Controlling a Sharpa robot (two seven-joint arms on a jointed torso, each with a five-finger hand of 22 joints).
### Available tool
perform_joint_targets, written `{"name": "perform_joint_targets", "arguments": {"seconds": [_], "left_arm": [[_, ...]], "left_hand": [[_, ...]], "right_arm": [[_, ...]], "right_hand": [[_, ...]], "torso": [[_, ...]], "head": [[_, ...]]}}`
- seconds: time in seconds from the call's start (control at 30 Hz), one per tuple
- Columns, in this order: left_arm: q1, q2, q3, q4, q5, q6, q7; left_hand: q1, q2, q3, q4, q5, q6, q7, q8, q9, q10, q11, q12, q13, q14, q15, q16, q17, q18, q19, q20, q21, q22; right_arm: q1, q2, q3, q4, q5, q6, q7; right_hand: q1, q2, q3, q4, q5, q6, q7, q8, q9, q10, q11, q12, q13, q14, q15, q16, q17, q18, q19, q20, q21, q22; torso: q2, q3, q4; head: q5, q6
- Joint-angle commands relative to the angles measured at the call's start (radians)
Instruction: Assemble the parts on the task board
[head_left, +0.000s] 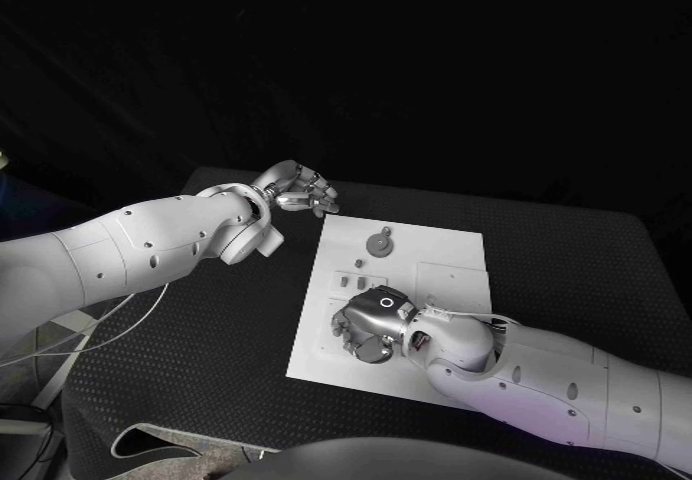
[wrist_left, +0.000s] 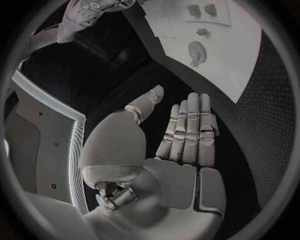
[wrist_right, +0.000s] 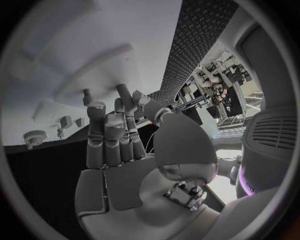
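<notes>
Black table bears the task board (head_left: 440, 250), long axis running away; both hands' fingers empty, part open.

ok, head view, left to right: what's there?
Left hand off the board's far-left corner → round grey part on the task board, with the right hand over the board's near side.
</notes>
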Motion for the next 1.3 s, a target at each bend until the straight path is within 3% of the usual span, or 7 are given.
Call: {"name": "perform_joint_targets", "arguments": {"seconds": [0.03,0.3,0.67,0.8,1.07,1.23,1.3], "left_arm": [[0.002,0.000,0.001,0.003,0.006,0.003,0.010],[0.002,-0.002,0.001,0.003,0.006,0.000,0.012],[0.002,-0.004,0.001,0.002,0.006,0.001,0.012],[0.002,-0.004,0.001,0.000,0.006,0.002,0.012],[0.002,-0.005,0.001,-0.005,0.006,0.004,0.011],[0.002,-0.007,0.001,-0.005,0.008,0.004,0.009],[0.002,-0.011,0.000,-0.004,0.010,0.001,0.010]], "left_hand": [[0.001,0.003,-0.007,-0.001,-0.004,-0.002,0.002,0.005,-0.001,-0.006,0.004,0.003,-0.001,0.006,0.001,-0.007,0.001,-0.009,0.001,0.003,0.003,-0.001],[0.002,0.001,-0.007,-0.002,-0.004,-0.005,0.004,0.003,-0.002,-0.008,0.005,0.002,-0.002,0.007,0.002,-0.008,0.003,-0.009,0.001,0.003,0.003,-0.002],[0.002,0.000,-0.007,-0.002,-0.004,-0.006,0.004,0.002,-0.002,-0.009,0.005,0.002,-0.003,0.007,0.002,-0.009,0.005,-0.009,0.001,0.003,0.003,-0.002],[0.002,0.001,-0.007,-0.002,-0.004,-0.006,0.004,0.002,-0.002,-0.009,0.005,0.002,-0.003,0.007,0.002,-0.010,0.005,-0.009,0.001,0.003,0.003,-0.002],[0.002,0.001,-0.007,-0.001,-0.004,-0.006,0.004,0.002,-0.002,-0.010,0.005,0.002,-0.003,0.007,0.002,-0.010,0.006,-0.009,0.001,0.003,0.003,-0.002],[0.000,0.002,-0.008,0.001,-0.004,-0.006,0.004,0.003,-0.003,-0.001,0.003,0.007,-0.001,0.008,0.001,-0.012,0.008,-0.009,0.001,0.003,0.003,-0.003],[-0.007,0.004,-0.012,0.008,-0.004,-0.007,0.005,0.002,-0.003,0.052,-0.019,0.037,0.015,0.015,-0.003,-0.010,0.014,-0.007,0.008,0.000,0.006,-0.002]], "right_arm": [[-0.003,-0.002,-0.001,-0.001,0.033,-0.013,0.022],[-0.003,-0.012,-0.001,0.001,0.046,-0.039,0.024],[-0.003,-0.048,0.001,0.036,0.067,-0.143,0.039],[0.000,-0.074,0.020,0.063,0.089,-0.182,0.050],[0.035,-0.146,0.092,0.121,0.265,-0.167,0.049],[0.101,-0.225,0.099,0.150,0.450,-0.095,0.013],[0.132,-0.257,0.099,0.153,0.515,-0.056,-0.019]], "right_hand": [[-0.015,-0.039,-0.009,0.002,-0.003,-0.043,0.033,-0.014,-0.009,-0.017,0.031,-0.018,-0.008,-0.013,0.016,-0.002,0.001,0.079,-0.005,0.005,-0.004,0.014],[-0.053,-0.096,-0.015,0.015,-0.004,-0.062,0.045,-0.026,-0.020,-0.105,0.063,-0.027,-0.036,-0.031,0.047,-0.006,0.000,0.079,-0.011,0.014,-0.017,0.006],[-0.049,-0.101,-0.018,0.008,-0.004,-0.066,0.045,-0.027,-0.022,-0.114,0.066,-0.021,-0.042,-0.031,0.050,-0.002,0.000,0.079,-0.008,0.012,-0.020,0.004],[-0.044,-0.102,-0.018,0.007,-0.004,-0.069,0.044,-0.028,-0.024,-0.109,0.064,-0.017,-0.042,-0.028,0.049,0.001,0.000,0.079,-0.004,0.011,-0.019,0.004],[-0.067,-0.091,-0.024,0.028,-0.004,-0.074,0.048,-0.029,-0.028,-0.082,0.055,-0.003,-0.038,-0.017,0.041,0.005,-0.002,0.079,0.004,0.010,-0.017,0.004],[-0.104,-0.047,-0.031,0.060,-0.004,-0.042,0.037,-0.010,-0.023,0.020,0.019,0.051,-0.011,-0.020,0.006,0.000,-0.006,0.079,0.000,0.011,-0.019,0.006],[-0.120,-0.020,-0.035,0.068,-0.004,-0.015,0.022,0.006,-0.016,0.061,0.000,0.074,0.002,-0.026,-0.014,-0.010,-0.010,0.079,-0.006,0.012,-0.023,0.005]], "torso": [[0.000,0.0000,-0.0006],[0.000,0.0006,-0.0004],[0.000,0.0017,-0.0008],[0.000,0.0016,-0.0023],[0.000,0.0026,-0.0029],[0.000,0.0021,-0.0039],[0.000,0.0020,-0.0056]], "head": [[-0.003,0.003],[-0.006,0.004],[-0.009,0.007],[-0.012,0.013],[-0.033,0.034],[-0.054,0.048],[-0.064,0.055]]}}
